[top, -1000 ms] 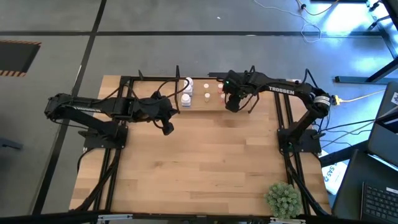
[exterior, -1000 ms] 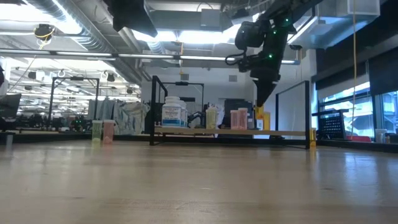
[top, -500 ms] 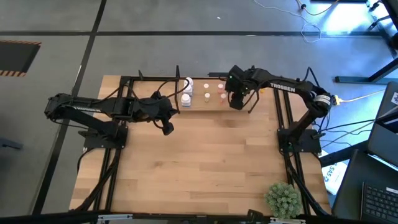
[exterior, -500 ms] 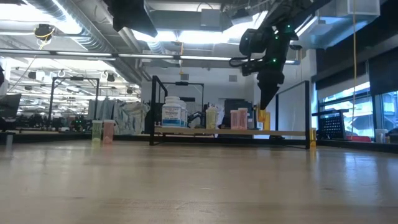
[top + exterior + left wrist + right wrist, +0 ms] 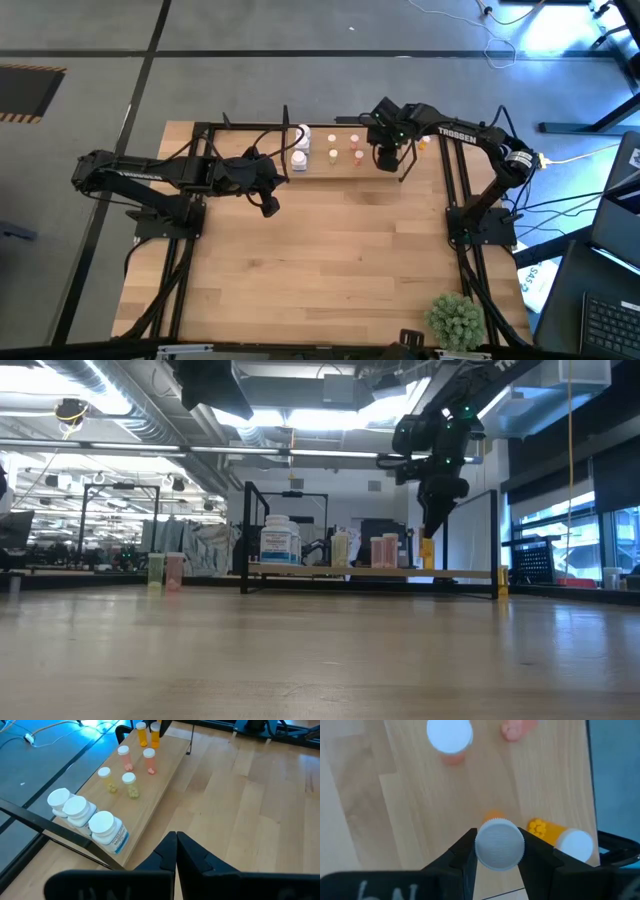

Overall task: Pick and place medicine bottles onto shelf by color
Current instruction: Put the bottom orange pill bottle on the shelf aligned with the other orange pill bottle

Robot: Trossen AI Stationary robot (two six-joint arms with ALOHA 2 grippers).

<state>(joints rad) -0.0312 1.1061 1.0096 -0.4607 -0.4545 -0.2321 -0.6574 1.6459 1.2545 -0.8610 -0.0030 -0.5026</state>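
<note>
The shelf [image 5: 320, 168] stands along the table's far edge, with thin black end frames and a pale board [image 5: 162, 772]. On the board, three white bottles [image 5: 80, 812] stand at the left end, then two cream ones [image 5: 117, 782] and two pink ones [image 5: 136, 759]. My right gripper [image 5: 387, 157] hangs over the shelf's right end, shut on an orange bottle [image 5: 428, 550]. A second orange bottle [image 5: 555, 837] stands just beside it. My left gripper [image 5: 268, 205] waits shut above the table, near the shelf's left end. My right gripper pinches the orange bottle between its two fingers at the white ribbed cap [image 5: 500, 844], coming from above and pointing down. The bottle stays upright below the fingers [image 5: 465, 852]. I cannot tell whether its base rests on the shelf board or hangs just above it.
A green bushy plant [image 5: 455, 318] sits at the table's near right corner. The black frame [image 5: 185, 250] runs along the table's sides. Open wooden tabletop [image 5: 330, 260] lies between the arms and the near edge.
My right gripper has carried the orange bottle only a little way along the shelf toward the table's right edge, staying shut on it and pointing down. The bottle now stands next to the other orange one at the shelf's right end.
</note>
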